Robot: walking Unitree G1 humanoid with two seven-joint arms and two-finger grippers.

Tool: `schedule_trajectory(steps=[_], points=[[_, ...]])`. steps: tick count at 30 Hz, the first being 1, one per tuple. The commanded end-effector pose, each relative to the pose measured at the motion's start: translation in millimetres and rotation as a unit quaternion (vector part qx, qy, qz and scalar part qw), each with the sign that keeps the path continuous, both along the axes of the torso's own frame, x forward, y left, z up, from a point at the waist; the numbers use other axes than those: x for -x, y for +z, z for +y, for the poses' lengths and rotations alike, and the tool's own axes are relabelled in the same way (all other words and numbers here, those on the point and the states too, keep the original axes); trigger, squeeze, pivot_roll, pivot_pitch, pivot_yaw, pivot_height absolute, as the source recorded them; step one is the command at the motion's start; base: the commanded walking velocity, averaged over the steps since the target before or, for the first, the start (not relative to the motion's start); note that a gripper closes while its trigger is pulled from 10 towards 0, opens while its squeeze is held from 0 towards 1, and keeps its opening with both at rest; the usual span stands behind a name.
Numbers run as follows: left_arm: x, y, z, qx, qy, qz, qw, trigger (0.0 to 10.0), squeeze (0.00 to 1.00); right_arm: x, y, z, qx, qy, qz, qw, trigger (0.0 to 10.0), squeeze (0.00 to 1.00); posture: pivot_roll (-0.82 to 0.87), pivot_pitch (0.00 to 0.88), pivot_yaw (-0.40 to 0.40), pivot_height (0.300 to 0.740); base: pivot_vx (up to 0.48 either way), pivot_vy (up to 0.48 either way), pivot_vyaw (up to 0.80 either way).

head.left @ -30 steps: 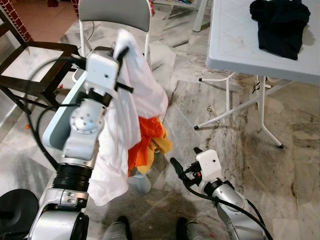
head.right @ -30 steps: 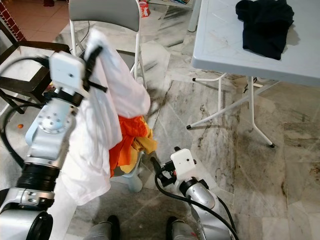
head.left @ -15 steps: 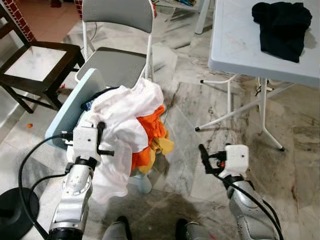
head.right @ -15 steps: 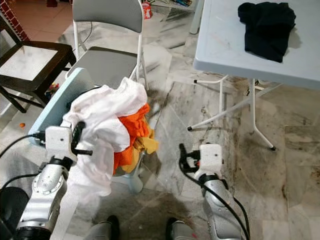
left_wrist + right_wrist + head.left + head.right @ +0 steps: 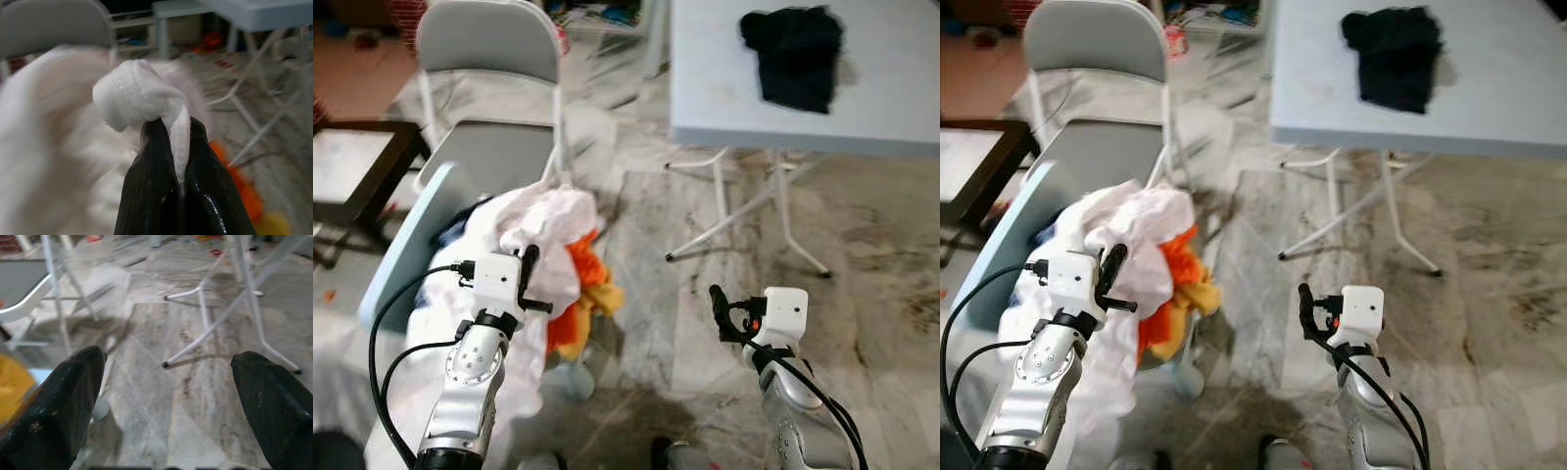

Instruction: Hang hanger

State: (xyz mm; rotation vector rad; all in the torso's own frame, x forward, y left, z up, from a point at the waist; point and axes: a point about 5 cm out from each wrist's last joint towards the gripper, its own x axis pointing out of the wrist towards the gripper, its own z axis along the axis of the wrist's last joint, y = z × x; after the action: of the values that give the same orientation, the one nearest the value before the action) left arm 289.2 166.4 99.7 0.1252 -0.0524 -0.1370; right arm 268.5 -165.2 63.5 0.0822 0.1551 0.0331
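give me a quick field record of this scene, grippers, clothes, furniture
left gripper: shut on white cloth
right gripper: open, over the floor, holding nothing
clothes pile: white, orange and yellow, heaped in a light blue basket
black garment: on the folding table
grey chair: behind the basket
dark wooden chair: at robot's left
hanger: cannot see one

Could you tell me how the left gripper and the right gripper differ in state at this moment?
The left gripper is shut on a fold of the white garment; the right gripper is open and holds nothing. The left is beside the laundry pile; the right hangs over the marble floor. Both have black fingers.
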Motion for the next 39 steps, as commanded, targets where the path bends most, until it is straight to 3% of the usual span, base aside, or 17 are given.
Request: schedule_trajectory(steps=[1, 9, 26, 39], points=[[0.6, -5.6, -5.0, 0.004, -0.013, 0.015, 1.000, 0.0, 0.00, 1.2, -3.7, -4.2, -0.003, -0.007, 0.009, 1.000, 10.0, 0.00, -0.03, 0.183, -0.006, 0.740, 0.360, 0.000, -0.62], [-1.1, -4.6, -9.3, 0.010, -0.018, 0.014, 1.000, 0.0, 0.00, -0.5, -3.1, -4.1, 0.005, 0.000, 0.008, 1.000, 10.0, 0.00, -0.03, 0.180, -0.008, 0.740, 0.428, 0.000, -0.08], [0.4, -5.5, -9.9, 0.013, -0.016, 0.015, 1.000, 0.0, 0.00, -0.6, -5.1, 1.1, 0.005, 0.007, 0.011, 1.000, 10.0, 0.00, -0.02, 0.189, -0.004, 0.740, 0.343, -0.327, 0.00], [2.9, -5.4, -10.7, 0.024, -0.018, 0.014, 0.999, 0.0, 0.00, -1.8, -6.6, 3.4, 0.004, 0.012, 0.014, 1.000, 10.0, 0.00, -0.01, 0.197, -0.007, 0.740, 0.000, 0.000, 0.00]])
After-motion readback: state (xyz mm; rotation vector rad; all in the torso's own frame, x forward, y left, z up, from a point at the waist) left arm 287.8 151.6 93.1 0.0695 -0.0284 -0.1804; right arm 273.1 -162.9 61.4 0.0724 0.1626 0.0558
